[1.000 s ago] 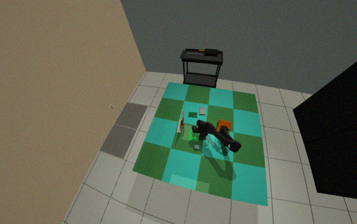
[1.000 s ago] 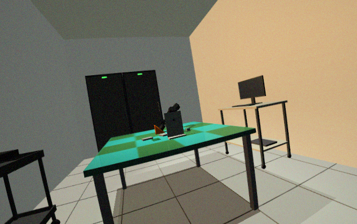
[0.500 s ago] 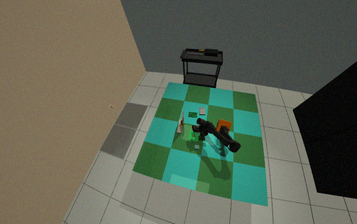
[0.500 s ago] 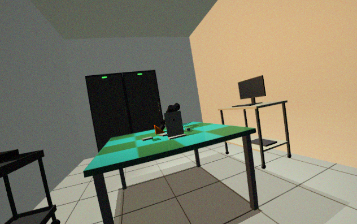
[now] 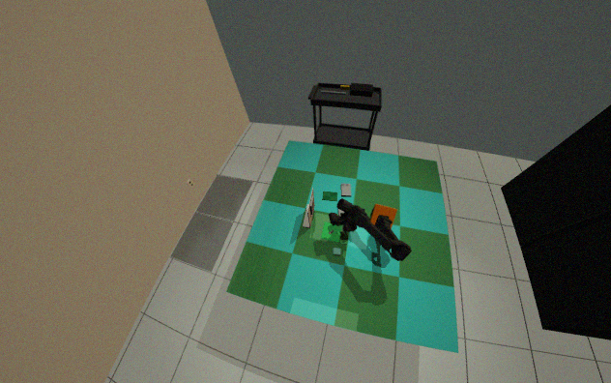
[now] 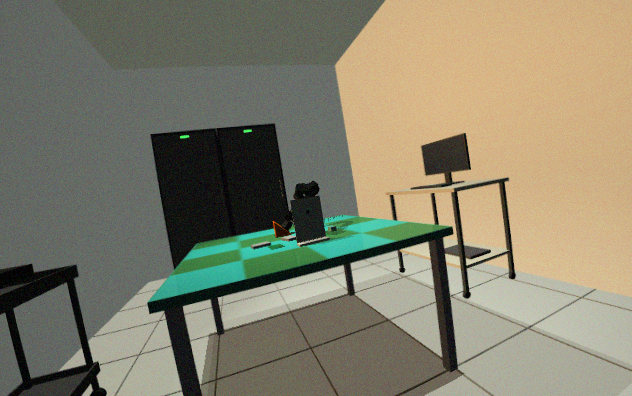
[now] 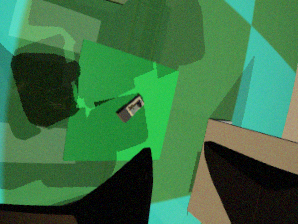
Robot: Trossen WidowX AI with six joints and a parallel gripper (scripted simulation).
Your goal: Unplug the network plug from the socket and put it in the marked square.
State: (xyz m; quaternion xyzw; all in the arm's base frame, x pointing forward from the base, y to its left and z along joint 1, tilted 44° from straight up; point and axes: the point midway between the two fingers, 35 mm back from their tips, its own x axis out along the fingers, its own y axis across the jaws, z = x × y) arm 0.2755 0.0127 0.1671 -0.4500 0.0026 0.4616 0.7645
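Note:
The plug (image 5: pixel 332 232) (image 7: pixel 131 106), small, pale and dark, lies on the table inside the bright green marked square (image 7: pixel 167 97). It is apart from the upright panel (image 5: pixel 309 211) (image 6: pixel 308 220), which stands to its left in the top view and shows its dark back in the exterior view. My gripper (image 7: pixel 177 151) is partly open, with nothing between its fingertips. In the wrist view the plug lies beyond and to the left of the fingertips, apart from them. The plug's tab is too small to make out. Shadows of the arm cross the square.
A pale block (image 7: pixel 220 131) lies below and beside the right finger in the wrist view. A small pale cube (image 5: pixel 336 251), a dark green flat piece (image 5: pixel 330 195), a light grey piece (image 5: pixel 346 190) and an orange piece (image 5: pixel 385 213) (image 6: pixel 280 230) are on the table.

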